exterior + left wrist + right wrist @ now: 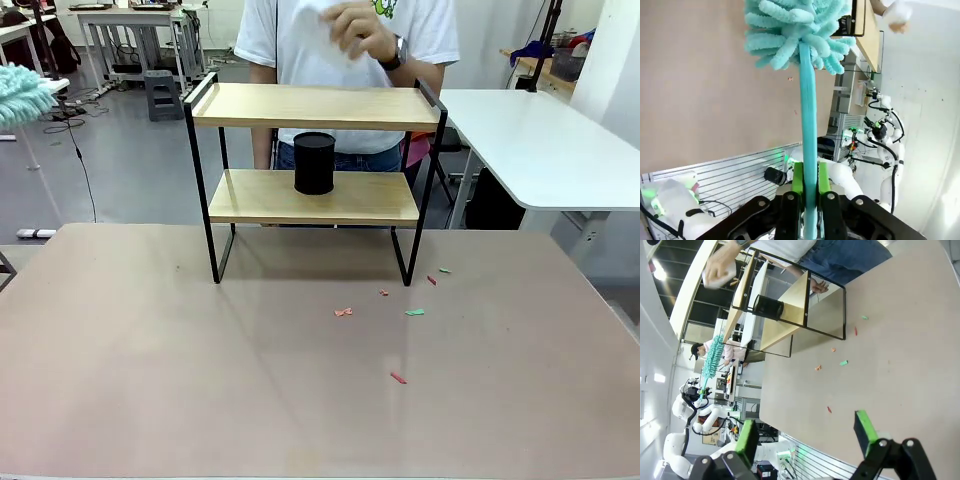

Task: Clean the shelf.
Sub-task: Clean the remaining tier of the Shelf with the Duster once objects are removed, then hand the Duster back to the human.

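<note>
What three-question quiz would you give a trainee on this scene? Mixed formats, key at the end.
1. Multiple choice: what are the left jaws shut on? A) a sponge B) a teal duster C) a spray bottle
2. True or false: the right jaws stand open with nothing between them.
3. Short answer: on which board of the shelf does the black cylindrical container stand?
Key: 1 B; 2 true; 3 the lower board.
</note>
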Tool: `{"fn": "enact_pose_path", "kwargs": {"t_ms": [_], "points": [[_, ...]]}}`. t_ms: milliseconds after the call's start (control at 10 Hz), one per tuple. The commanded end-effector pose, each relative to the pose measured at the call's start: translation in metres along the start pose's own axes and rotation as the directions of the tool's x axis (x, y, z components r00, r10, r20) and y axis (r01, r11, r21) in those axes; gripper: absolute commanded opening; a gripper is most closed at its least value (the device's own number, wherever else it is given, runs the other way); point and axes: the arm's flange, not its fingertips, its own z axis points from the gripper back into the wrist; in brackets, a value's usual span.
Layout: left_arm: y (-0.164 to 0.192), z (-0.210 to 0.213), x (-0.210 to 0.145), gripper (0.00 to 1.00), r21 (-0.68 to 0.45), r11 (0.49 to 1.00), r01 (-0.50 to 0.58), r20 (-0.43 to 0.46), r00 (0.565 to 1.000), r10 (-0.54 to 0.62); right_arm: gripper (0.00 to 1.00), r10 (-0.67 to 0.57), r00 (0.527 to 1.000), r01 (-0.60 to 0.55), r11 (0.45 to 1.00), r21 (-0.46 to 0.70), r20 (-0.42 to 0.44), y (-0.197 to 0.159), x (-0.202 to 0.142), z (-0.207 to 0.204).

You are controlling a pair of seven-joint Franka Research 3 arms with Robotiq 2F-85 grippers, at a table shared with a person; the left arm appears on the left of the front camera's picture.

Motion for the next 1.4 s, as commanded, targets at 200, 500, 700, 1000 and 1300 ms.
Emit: {"fn": "enact_pose_path", "kwargs": {"t_ms": [200, 500, 700, 1000, 1300], "points": [[0.005, 0.001, 0.006, 0.13, 0.002, 1.0, 0.01, -0.006, 1.0, -0.01, 1.0, 0.024, 1.0, -0.024, 1.0, 0.019, 0.017, 0.001, 0.003, 0.0], [0.005, 0.001, 0.006, 0.13, 0.002, 1.0, 0.01, -0.006, 1.0, -0.01, 1.0, 0.024, 1.0, -0.024, 1.0, 0.019, 0.017, 0.001, 0.003, 0.0], [0.005, 0.001, 0.006, 0.13, 0.002, 1.0, 0.01, -0.006, 1.0, -0.01, 1.0, 0.024, 1.0, -0.024, 1.0, 0.019, 0.017, 0.001, 0.003, 0.0], [-0.114, -0.013, -0.005, 0.13, -0.118, 0.937, 0.33, -0.158, 0.925, -0.346, 1.0, 0.424, 0.905, -0.421, 0.904, 0.076, -0.037, 0.116, 0.039, -0.019], [-0.208, -0.081, -0.073, 0.13, -0.326, 0.74, 0.588, -0.593, 0.482, -0.645, 1.0, 0.711, 0.678, -0.638, 0.695, 0.332, -0.185, 0.235, 0.022, -0.132]]}}
